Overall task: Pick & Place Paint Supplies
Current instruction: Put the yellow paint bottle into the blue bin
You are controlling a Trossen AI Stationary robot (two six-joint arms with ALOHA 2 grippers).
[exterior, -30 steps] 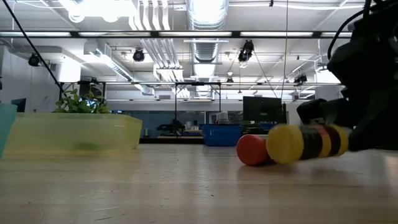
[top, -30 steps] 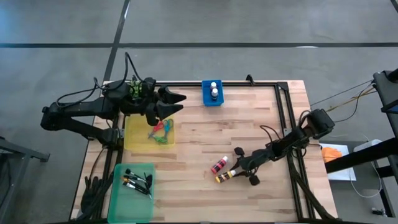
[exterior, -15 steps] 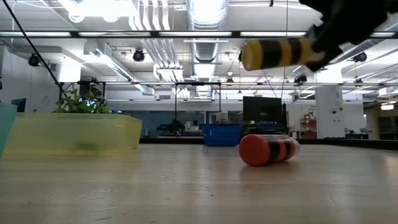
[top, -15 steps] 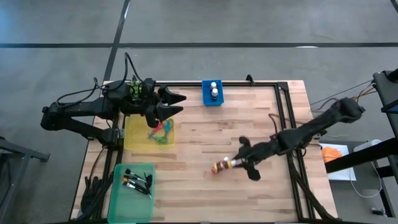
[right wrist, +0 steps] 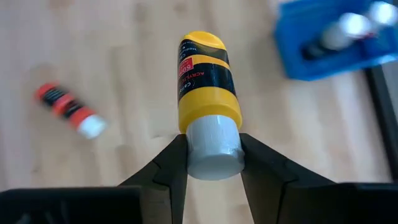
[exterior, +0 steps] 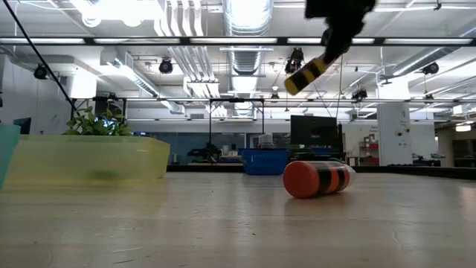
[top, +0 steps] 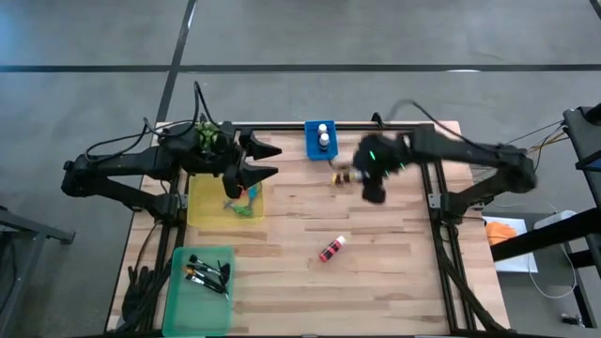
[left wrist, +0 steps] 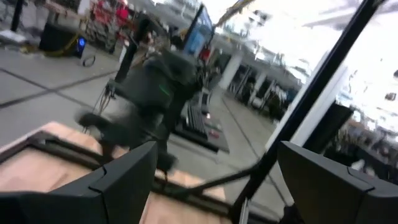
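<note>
My right gripper (top: 353, 176) is raised over the far middle of the table, just right of the blue bin (top: 321, 141), and is shut on a yellow bottle (right wrist: 207, 78) with a black label. The bin holds two white-capped bottles. A red bottle (top: 331, 249) lies on its side on the bare wood, also seen in the low view as the red bottle (exterior: 316, 179). My left gripper (top: 275, 161) hangs open above the yellow tray (top: 202, 211), which holds scissors (top: 242, 199). My right gripper pinches the yellow bottle's white cap (right wrist: 213, 148) between its two fingers (right wrist: 171, 168), one on each side. The bottle sticks out past the fingertips toward the table's left. It is lifted clear of the table and slants with its base end (exterior: 294, 83) lowest.
A green tray (top: 200, 300) with thin dark brushes (top: 207, 274) sits at the near left corner. A small green plant (exterior: 95, 119) stands behind the yellow tray. A dark rail frames the table's far and right edges. Open wood lies between the trays and the right arm.
My right gripper has lifted the yellow bottle off the wood beside the red bottle. It has carried it up and toward the far edge, ending next to the blue bin. The red bottle has stayed where it lay.
</note>
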